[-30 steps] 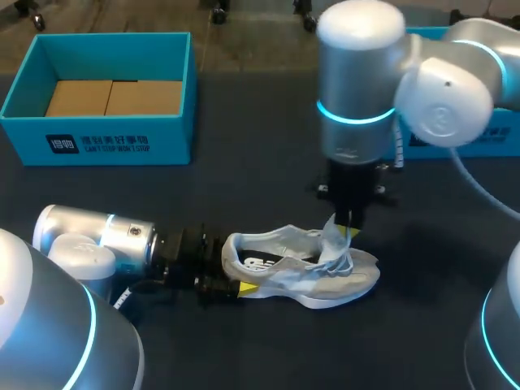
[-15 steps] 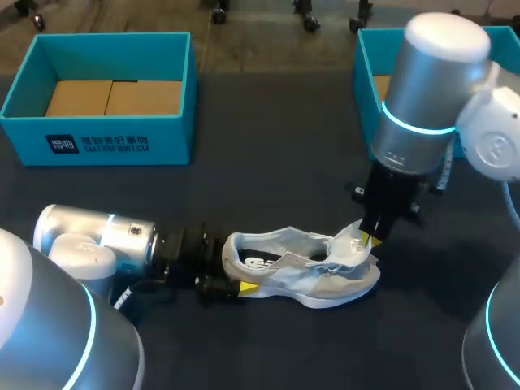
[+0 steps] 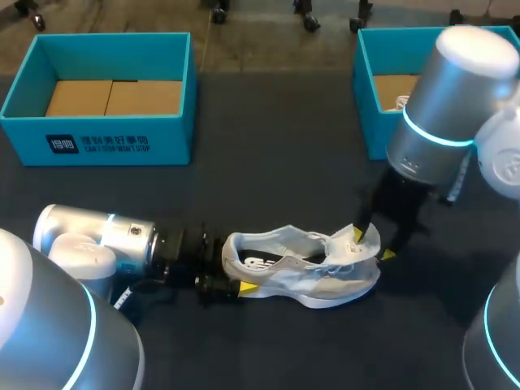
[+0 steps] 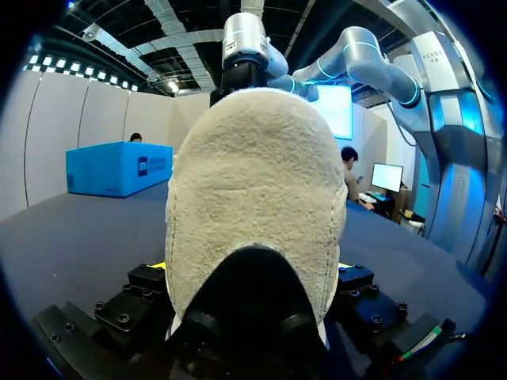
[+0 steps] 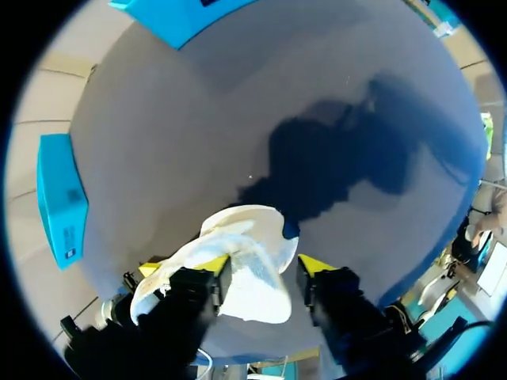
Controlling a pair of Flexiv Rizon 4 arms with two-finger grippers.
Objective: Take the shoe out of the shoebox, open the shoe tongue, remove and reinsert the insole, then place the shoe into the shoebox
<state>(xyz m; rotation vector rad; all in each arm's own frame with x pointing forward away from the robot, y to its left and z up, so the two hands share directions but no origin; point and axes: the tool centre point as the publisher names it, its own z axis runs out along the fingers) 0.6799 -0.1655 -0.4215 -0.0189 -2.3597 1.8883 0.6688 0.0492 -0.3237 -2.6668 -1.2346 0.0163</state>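
Note:
A white and grey shoe (image 3: pixel 321 280) stands on its sole on the dark table, toe to the right. My left gripper (image 3: pixel 233 279) comes in low from the left and is shut on the heel. The left wrist view shows that heel (image 4: pixel 253 206) filling the gap between the fingers. The shoe tongue (image 3: pixel 356 244) is folded out toward the toe. My right gripper (image 3: pixel 373 245) hangs over it, open. In the right wrist view the tongue (image 5: pixel 252 257) sits between the spread fingers of the right gripper (image 5: pixel 265 269), against one fingertip (image 5: pixel 212 265) and apart from the other.
A teal shoebox (image 3: pixel 106 145) with a cardboard insert stands at the back left. A second teal box (image 3: pixel 370 97) stands at the back right, partly hidden by my right arm, with something white inside. Dark table lies between the boxes and the shoe.
My right gripper moved right and down, pulling the tongue toward the toe, then its fingers spread off it. The left arm and the shoe's heel stayed put.

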